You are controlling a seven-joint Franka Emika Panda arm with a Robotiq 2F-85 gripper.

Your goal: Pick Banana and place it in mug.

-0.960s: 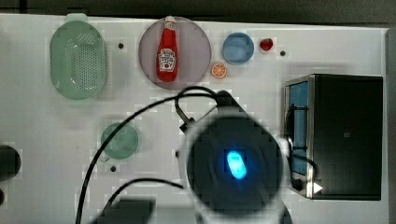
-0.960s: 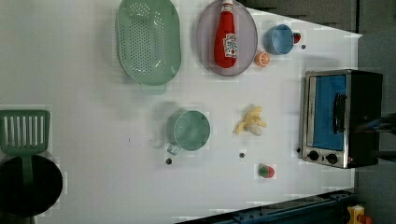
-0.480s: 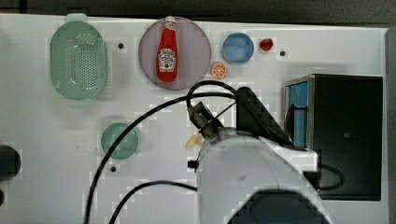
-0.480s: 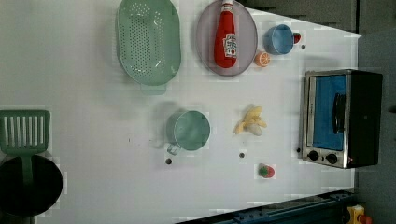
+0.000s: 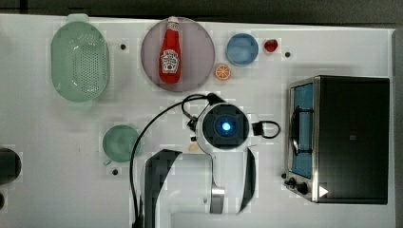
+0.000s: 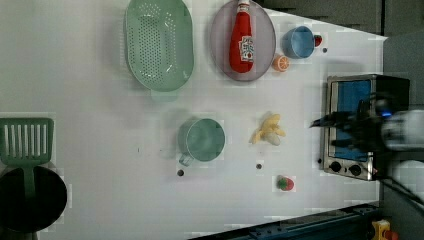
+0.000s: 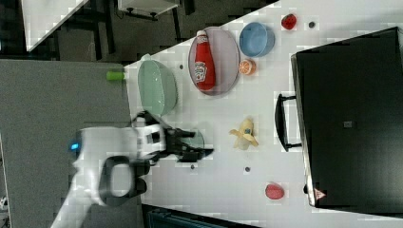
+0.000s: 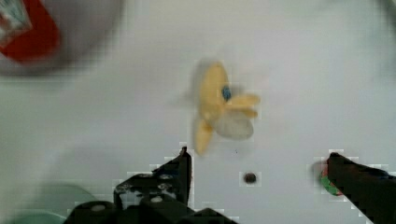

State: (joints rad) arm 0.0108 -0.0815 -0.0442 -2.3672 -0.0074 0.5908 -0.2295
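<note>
In the middle of the left view, the banana lies flat on the white table. The green mug sits just to its left, near it but not touching. Nothing is inside the mug yet.

In the wrist view, the banana shows in the upper middle of the frame. The gripper hangs above the table with its two dark fingers spread wide. They hold nothing. I think they are spread so the banana can fit between them.

In the top view, the arm covers the middle of the frame, and the mug is at the lower left of it. That puts the arm over the banana's spot, likely to go down on it.

The red bottle rests on a round plate at the top of the left view, well away.
</note>
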